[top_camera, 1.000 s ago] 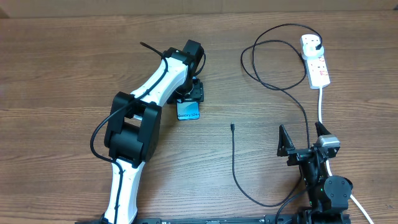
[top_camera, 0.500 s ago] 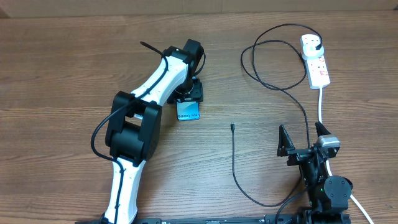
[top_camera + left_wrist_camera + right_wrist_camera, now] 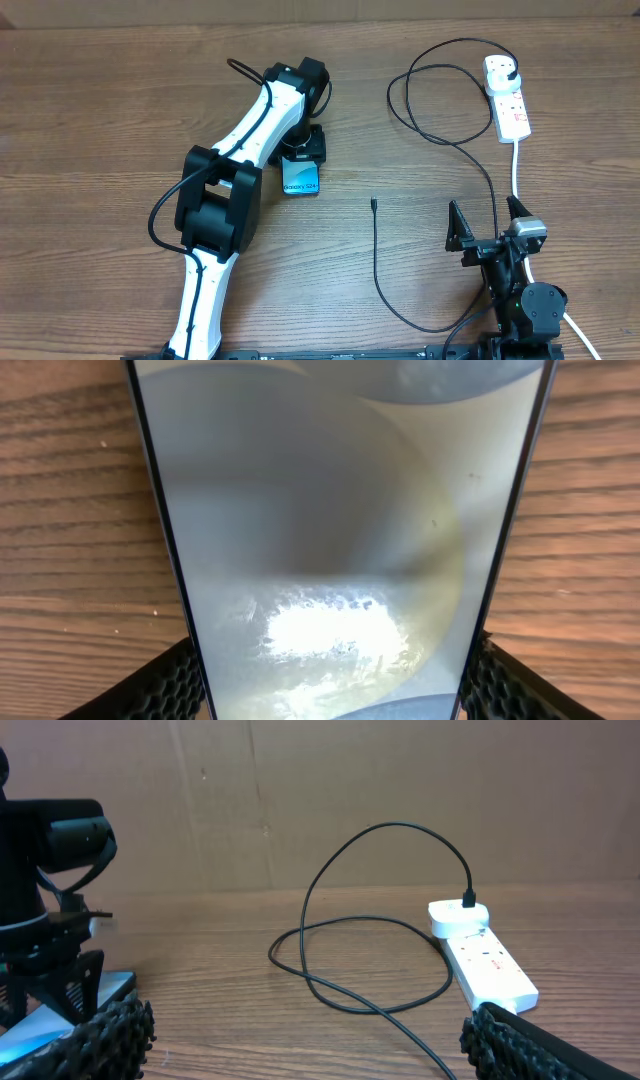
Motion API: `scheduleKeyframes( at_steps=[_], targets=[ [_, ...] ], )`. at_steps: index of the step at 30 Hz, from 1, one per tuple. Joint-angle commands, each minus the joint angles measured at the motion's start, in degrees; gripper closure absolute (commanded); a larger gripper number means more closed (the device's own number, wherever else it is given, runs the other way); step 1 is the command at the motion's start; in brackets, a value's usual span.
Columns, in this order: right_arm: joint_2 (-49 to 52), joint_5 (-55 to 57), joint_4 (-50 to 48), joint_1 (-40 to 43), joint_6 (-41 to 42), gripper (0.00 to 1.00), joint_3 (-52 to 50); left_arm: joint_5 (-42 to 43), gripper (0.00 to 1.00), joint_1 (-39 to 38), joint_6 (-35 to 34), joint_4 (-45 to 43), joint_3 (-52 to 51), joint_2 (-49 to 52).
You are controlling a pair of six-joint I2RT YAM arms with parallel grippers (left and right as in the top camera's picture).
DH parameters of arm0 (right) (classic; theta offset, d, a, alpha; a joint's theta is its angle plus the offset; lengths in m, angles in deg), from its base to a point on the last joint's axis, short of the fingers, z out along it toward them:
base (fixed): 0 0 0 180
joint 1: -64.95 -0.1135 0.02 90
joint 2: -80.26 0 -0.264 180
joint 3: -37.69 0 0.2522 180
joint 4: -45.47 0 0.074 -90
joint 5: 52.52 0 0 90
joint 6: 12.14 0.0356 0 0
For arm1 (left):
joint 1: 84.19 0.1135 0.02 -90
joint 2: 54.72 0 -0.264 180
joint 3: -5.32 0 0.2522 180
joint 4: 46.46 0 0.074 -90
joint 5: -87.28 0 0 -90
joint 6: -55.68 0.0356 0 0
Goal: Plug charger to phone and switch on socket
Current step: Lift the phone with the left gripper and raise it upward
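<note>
Left claw is down on the phone, a little left of the middle of the counter. In the wrist view the phone fills the frame, with one black ribbed pad against each long edge. The claw is pinching the phone across its width, jaws held part-way apart by it. Up close the screen reads washed-out grey with a bright glare patch. From overhead it is bright blue with dark lettering, face up. Cannot tell whether the phone lies flat on the wood or is tipped slightly. The white-and-black left arm stretches diagonally from the near edge out to it.

Right claw is raised at the near right, fingers spread wide, nothing between them. It is well apart from the phone.

Charger cable is thin and black. Its small connector tip lies loose on the wood between the two claws, right of the phone and apart from it, touched by neither claw. From the tip the cable runs toward the near edge and curves right. It then passes beside the right claw, heads away, makes a wide loop and ends at the plug, seated in the far end of the power strip.

The power strip is small and white, at the far right of the counter, with red markings on its top face. Switch position is too small to read. A thick white cord leaves its near end and runs back toward the right arm.
</note>
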Motion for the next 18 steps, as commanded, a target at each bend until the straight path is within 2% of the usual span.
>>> scheduleKeyframes(
  at_steps=[1,9,18],
  targets=[
    [-0.26,0.52,-0.26,-0.33,0.42,0.0,-0.59,4.96,0.31,0.24,-0.24,0.92,3.21,0.09],
    [-0.26,0.52,-0.26,-0.33,0.42,0.0,-0.59,19.91,0.31,3.13,1.64,1.86,3.87,0.09],
    [-0.26,0.52,-0.26,-0.31,0.42,0.0,-0.59,45.18,0.34,9.38,2.97,1.9,3.87,0.09]
  ],
)
